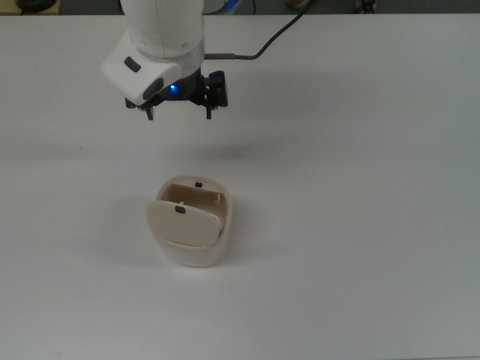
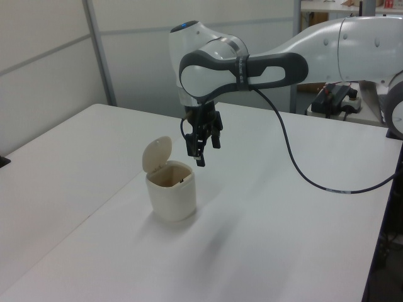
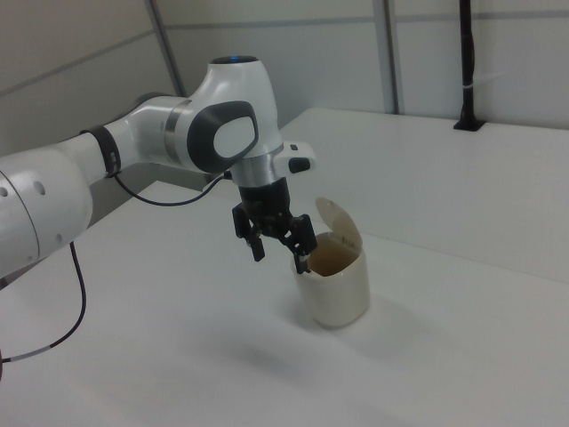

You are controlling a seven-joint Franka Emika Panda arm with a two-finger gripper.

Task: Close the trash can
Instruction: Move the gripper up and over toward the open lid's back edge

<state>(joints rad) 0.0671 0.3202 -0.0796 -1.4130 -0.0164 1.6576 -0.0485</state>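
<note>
while empty, the gripper [image 1: 180, 110] hangs spread off to the side of the trash can [image 1: 192, 223].

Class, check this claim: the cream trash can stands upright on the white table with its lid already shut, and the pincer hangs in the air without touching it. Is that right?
Not quite. The trash can does stand upright on the white table, but its lid is raised, leaving the mouth open; the left view shows this plainly. The pincer does hang clear of it.
</note>
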